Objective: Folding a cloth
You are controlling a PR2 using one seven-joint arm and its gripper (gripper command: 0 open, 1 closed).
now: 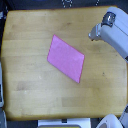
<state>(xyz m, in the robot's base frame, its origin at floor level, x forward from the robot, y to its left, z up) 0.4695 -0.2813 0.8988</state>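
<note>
Exterior view, looking down from above: a light wooden bench [30,80] with rounded corners and visible grain fills nearly the whole frame. On it lies a thin, plain pink-magenta four-sided cloth [66,57], flat against the wood, with no pattern and no visible wrinkles. The cloth sits near the middle of the bench, slightly toward the top of the frame, and is turned at an angle to the bench edges, so that it reads as a slanted parallelogram: one corner points to the upper part of the frame, another to the lower part, the long sides running from the exterior view's upper left down to its lower right. Bare wood surrounds the cloth on all sides; nothing rests on it and nothing touches it. At the exterior view's upper right, a bulky white and grey robot arm [117,42] reaches in over the bench corner. Its end, the hand [98,31], points toward the exterior view's left and hangs well apart from the cloth, with open wood between the two. The picture is too blurred at that spot to separate the fingers, so I cannot tell whether the hand is apart or together; no object shows in it. Dark surroundings border the bench edges.
</note>
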